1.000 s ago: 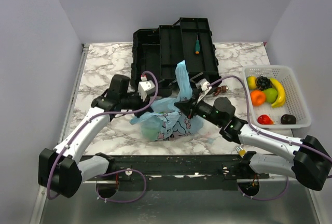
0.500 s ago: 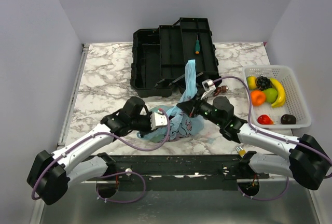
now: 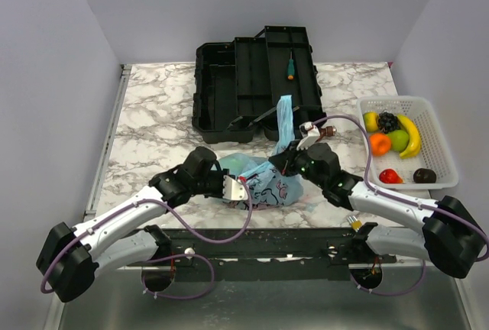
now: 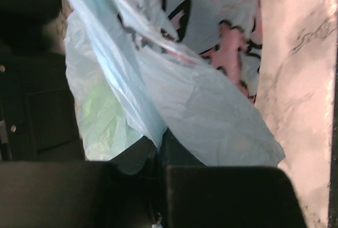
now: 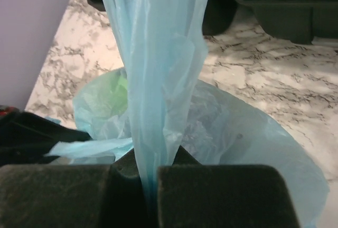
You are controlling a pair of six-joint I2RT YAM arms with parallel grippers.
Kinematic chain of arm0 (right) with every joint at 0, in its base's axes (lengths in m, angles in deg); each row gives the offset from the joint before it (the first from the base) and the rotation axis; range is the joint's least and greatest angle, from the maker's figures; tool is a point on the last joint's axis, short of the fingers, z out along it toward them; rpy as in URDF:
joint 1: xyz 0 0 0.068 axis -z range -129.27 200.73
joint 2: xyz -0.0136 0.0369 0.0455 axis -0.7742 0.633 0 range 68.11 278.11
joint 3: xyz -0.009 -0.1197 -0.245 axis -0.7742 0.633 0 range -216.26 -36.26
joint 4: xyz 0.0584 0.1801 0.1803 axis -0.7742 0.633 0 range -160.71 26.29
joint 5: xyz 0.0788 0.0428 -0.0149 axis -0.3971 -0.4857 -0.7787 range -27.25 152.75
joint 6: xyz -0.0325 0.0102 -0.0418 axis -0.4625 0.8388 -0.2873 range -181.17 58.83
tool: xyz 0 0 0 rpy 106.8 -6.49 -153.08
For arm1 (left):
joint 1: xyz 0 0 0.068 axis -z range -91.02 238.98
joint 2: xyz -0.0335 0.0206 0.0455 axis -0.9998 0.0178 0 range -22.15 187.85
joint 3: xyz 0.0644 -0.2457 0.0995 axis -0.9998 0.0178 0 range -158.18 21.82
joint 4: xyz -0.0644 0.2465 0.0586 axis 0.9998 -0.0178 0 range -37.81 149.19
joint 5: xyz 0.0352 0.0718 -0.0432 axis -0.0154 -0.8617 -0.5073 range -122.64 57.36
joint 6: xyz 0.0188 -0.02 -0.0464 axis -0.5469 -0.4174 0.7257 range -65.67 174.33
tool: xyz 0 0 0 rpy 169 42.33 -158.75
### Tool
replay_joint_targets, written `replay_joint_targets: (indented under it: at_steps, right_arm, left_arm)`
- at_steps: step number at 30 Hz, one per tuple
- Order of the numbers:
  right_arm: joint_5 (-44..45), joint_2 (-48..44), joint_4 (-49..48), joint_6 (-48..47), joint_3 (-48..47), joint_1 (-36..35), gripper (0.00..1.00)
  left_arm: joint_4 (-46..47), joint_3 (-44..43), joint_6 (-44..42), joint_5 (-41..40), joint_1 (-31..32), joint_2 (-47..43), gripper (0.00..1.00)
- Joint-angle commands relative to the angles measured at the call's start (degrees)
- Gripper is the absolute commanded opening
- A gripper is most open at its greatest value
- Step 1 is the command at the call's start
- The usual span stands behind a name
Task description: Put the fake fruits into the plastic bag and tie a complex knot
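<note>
my right gripper [image 5: 150, 186] is clenched on a twisted tail of the plastic bag [image 3: 263, 181]; my left gripper [image 4: 158, 159] pinches a fold on its other side. bag lies near the table [image 3: 153, 116] front edge, green fruit [image 5: 113, 93] inside. open black toolbox [image 3: 256, 78] crowds just behind it, and the white basket [image 3: 447, 154] of fake fruits [image 3: 393, 140] sits well apart to the right.

Plastic bag [image 3: 263, 181] — thin, crinkly, translucent light-blue film with faint sheen. Fake fruits [image 3: 398, 140]: glossy moulded plastic. Basket [image 3: 439, 145]: white plastic mesh, matt. Toolbox [image 3: 229, 78]: black hard plastic, dull finish. Tabletop [image 3: 153, 108] — smooth, marble-patterned.
</note>
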Motion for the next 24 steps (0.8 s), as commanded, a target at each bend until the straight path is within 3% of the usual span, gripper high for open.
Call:
replay_joint_targets:
  at_steps: [1,3,5,7,13,16,19,24]
  right_arm:
    - [3.04,0.14,4.54,-3.20,1.90,0.77,0.01]
    - [1.97,-0.21,3.20,-2.60,2.29,0.77,0.01]
    - [0.68,-0.25,1.70,-2.14,2.12,0.78,0.01]
    - [0.30,-0.32,1.16,-1.47,1.56,0.79,0.01]
    - [2.84,-1.26,2.27,-0.04,0.96,0.83,0.01]
    - [2.79,-1.53,1.89,0.50,1.62,0.81,0.01]
    - [2.68,-2.01,1.76,0.79,2.03,0.86,0.01]
    - [2.51,-2.32,1.53,-0.14,2.01,0.86,0.01]
  left_arm:
    - [-5.29,-8.96,5.30,-4.04,-2.88,1.10,0.26]
    - [-11.03,-17.39,14.32,6.49,-9.05,1.24,0.54]
    - [-12.06,-21.64,23.55,15.90,-14.54,-0.33,0.74]
    - [-11.40,-23.41,30.23,19.97,-18.67,-3.25,0.83]
    - [-12.61,-18.96,47.35,27.13,-29.96,-13.59,0.86]
    - [-11.66,-13.14,60.46,26.41,-35.69,-16.92,0.86]
    - [-7.74,-6.38,73.56,31.04,-41.40,-19.13,0.85]
    - [1.26,3.23,87.68,35.33,-42.34,-23.10,0.85]
